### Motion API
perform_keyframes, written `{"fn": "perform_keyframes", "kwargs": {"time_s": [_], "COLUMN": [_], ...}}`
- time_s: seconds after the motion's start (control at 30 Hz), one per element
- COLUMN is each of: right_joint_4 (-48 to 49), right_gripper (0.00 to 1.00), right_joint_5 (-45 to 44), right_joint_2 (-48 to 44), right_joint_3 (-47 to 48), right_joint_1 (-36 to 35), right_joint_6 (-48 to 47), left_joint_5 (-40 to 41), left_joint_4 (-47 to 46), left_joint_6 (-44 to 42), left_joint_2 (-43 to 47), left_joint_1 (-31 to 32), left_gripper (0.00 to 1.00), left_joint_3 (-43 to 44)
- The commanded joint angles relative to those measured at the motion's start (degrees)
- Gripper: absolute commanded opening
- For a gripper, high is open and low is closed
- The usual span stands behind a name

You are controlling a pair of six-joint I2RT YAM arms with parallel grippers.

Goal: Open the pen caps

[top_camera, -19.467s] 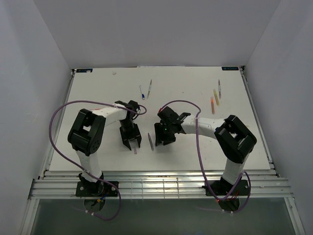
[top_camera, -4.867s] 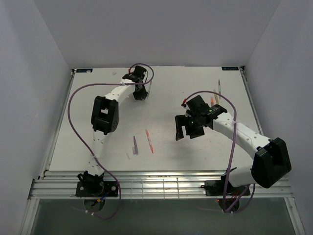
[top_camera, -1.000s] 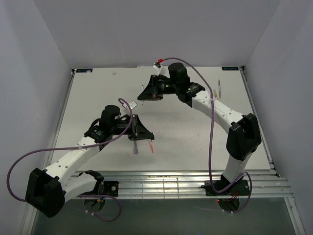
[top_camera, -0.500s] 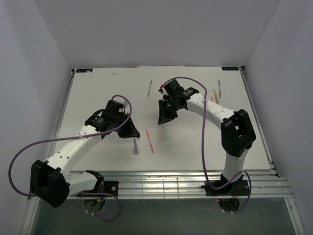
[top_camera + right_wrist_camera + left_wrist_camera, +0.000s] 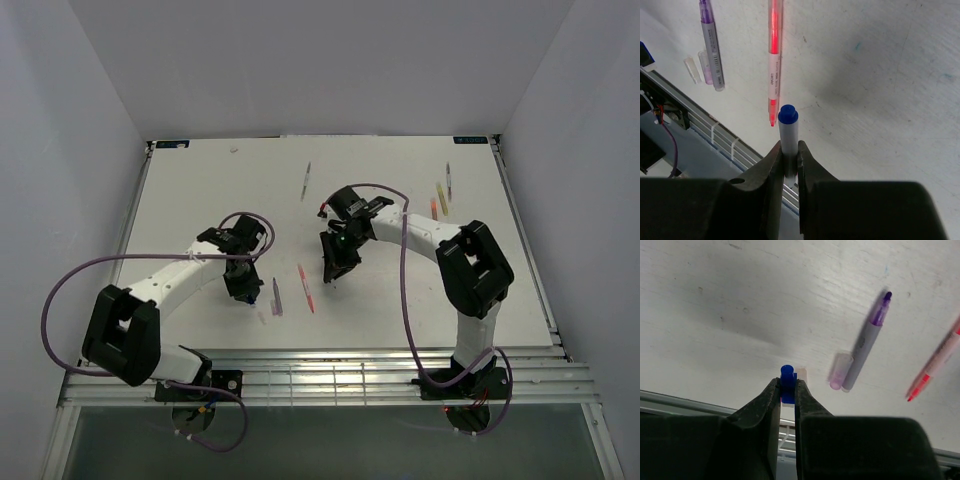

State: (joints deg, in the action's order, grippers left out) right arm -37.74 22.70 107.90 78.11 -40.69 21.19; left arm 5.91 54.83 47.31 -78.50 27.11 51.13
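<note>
My left gripper (image 5: 787,382) is shut on a small blue pen cap (image 5: 786,376), held just above the table near the front edge; in the top view it (image 5: 248,292) hangs left of the purple pen (image 5: 277,297). My right gripper (image 5: 788,145) is shut on a white pen body with a blue end (image 5: 788,127), and sits at mid-table (image 5: 333,270). On the table lie the uncapped purple pen (image 5: 867,347), its purple cap (image 5: 840,377), and a red pen (image 5: 774,60) with its tip bare.
A clear cap (image 5: 801,374) lies just in front of the blue one. Another thin pen (image 5: 306,181) lies at the back middle. Several coloured pens (image 5: 440,195) lie at the back right. The table's railed front edge (image 5: 320,360) is close to both grippers.
The right gripper has come from the back of the table forward to the middle, carrying the pen. The left gripper has drawn back leftward and toward the front edge.
</note>
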Motion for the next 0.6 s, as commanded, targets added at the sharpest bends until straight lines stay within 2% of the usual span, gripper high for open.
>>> {"fn": "perform_keyframes", "kwargs": {"time_s": [0.0, 0.43, 0.57], "right_joint_4": [1.0, 0.3, 0.2], "right_gripper": [0.08, 0.15, 0.24], "right_joint_5": [1.5, 0.9, 1.1], "right_joint_2": [2.6, 6.4, 7.0], "right_joint_3": [2.8, 4.4, 4.7], "right_joint_1": [-0.6, -1.0, -1.0], "right_joint_6": [-0.9, -1.8, -1.9], "left_joint_5": [5.0, 5.7, 6.1], "left_joint_4": [-1.1, -5.7, -4.9], "left_joint_6": [-1.2, -4.3, -4.3], "left_joint_2": [-3.7, -14.1, -16.0], "left_joint_1": [-0.5, -1.4, -1.8], "left_gripper": [0.0, 0.0, 0.0], "left_joint_3": [2.2, 7.9, 8.6]}}
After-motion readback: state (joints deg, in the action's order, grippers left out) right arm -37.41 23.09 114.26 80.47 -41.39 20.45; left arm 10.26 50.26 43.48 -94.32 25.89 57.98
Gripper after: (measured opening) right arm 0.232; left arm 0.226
